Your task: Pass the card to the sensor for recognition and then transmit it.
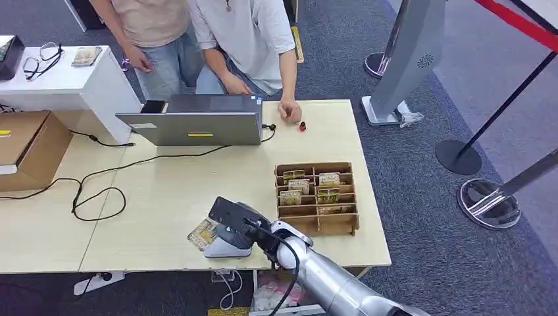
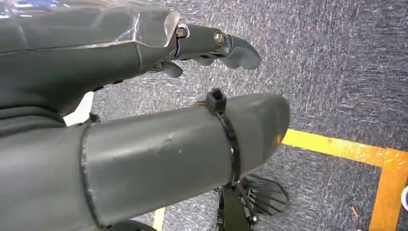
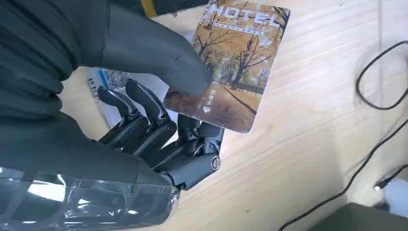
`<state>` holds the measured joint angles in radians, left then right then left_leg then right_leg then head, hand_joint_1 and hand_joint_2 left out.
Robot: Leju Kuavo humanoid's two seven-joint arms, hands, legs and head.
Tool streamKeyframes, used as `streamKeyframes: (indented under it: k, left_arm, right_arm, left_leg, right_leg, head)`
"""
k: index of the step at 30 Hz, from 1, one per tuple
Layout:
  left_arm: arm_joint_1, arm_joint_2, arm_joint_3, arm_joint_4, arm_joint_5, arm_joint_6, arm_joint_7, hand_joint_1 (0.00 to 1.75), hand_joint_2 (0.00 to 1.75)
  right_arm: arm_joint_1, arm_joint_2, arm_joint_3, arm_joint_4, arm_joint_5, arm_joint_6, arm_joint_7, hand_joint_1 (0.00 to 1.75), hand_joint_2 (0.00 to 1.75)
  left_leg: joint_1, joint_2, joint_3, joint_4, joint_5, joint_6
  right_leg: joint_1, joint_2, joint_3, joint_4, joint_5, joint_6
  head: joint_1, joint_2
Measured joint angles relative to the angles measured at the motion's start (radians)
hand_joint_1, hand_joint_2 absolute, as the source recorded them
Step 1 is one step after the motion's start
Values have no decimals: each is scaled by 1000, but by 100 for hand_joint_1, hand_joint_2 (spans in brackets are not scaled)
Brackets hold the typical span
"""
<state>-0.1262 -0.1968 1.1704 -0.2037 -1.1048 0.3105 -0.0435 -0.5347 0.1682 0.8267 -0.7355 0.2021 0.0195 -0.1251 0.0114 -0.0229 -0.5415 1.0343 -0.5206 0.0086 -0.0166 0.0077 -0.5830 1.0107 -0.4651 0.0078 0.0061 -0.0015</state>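
Fingers (image 3: 144, 103) of the right hand (image 1: 245, 227) are curled under the card (image 3: 235, 62), and the thick thumb presses on top, so the card is pinched between them. The card says HOTEL and has a pic of yellow trees on it. From the head view, the card (image 1: 202, 234) pokes out to the left of the hand, low over the near edge of the table (image 1: 171, 197). The hand sits over the sensor (image 1: 224, 249), a small white box w/ a sloped top. Can't tell if the card touches it.

The left hand (image 2: 211, 45) hangs down by the dark carpet w/ a yellow line on it. Its fingers are bent a bit and hold nothing; they are open.

A wooden card rack (image 1: 317, 195) stands just right of the right hand, w/ more cards upright in its slots. A grey laptop (image 1: 197, 122) sits at the far side of the table, and black cables (image 1: 99, 187) loop over the left part. A small red thing (image 1: 303, 126) lies near the far edge. Two people stand behind the table; one person's hand (image 1: 288, 110) rests on it, right by the red thing. A cardboard box (image 1: 29, 148) sits far left.
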Motion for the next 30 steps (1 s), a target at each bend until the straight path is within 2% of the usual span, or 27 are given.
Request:
streamKeyframes:
  k: [9,25,30]
  left_arm:
    - [0,0,0,0,0,0,0,0,0]
    - [0,2,0,0,-3,-1,-3,0,0]
    - [2,0,0,0,-5,13,-21,0,0]
  right_arm:
    - [-8,0,0,19,113,-47,33,175,175]
    - [-15,0,2,45,207,-61,74,175,175]
    - [-16,0,6,58,246,-71,93,175,175]
  left_leg:
    - [0,0,0,0,0,0]
    - [0,0,0,0,0,0]
    - [0,0,0,0,0,0]
  right_leg:
    - [0,0,0,0,0,0]
    - [0,0,0,0,0,0]
    - [0,0,0,0,0,0]
  head:
    - [0,0]
    - [0,0]
    - [0,0]
